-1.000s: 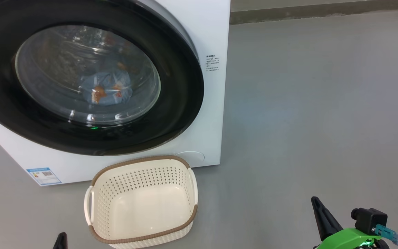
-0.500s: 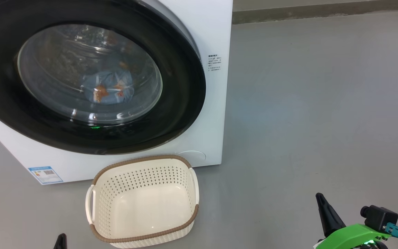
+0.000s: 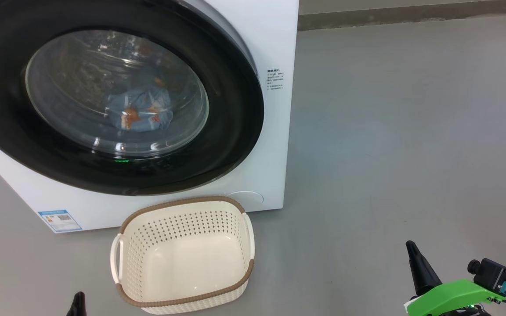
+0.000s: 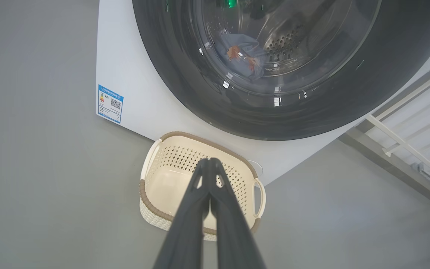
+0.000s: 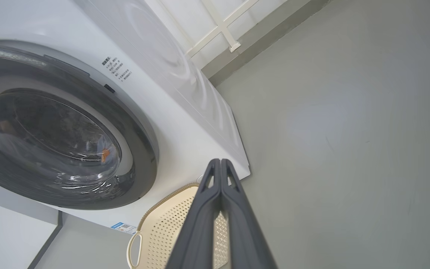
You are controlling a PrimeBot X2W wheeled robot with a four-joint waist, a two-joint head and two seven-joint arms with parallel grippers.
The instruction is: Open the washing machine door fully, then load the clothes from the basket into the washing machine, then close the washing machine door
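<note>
Cream basket (image 3: 182, 202) stood empty on floor (image 3: 389, 131) at washing machine (image 3: 275, 131) front; clothes (image 3: 141, 115) lay inside behind shut door (image 3: 235, 114). Left end effector (image 4: 209, 161), right end effector (image 5: 220, 161): fingers together, empty, clear of door; loading judged complete.

basket (image 3: 182, 254) before washing machine (image 3: 275, 145), clothes (image 3: 141, 112) inside

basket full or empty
Empty: the basket shows a bare cream bottom in the head and left wrist views; the clothes lie behind the door glass.
</note>
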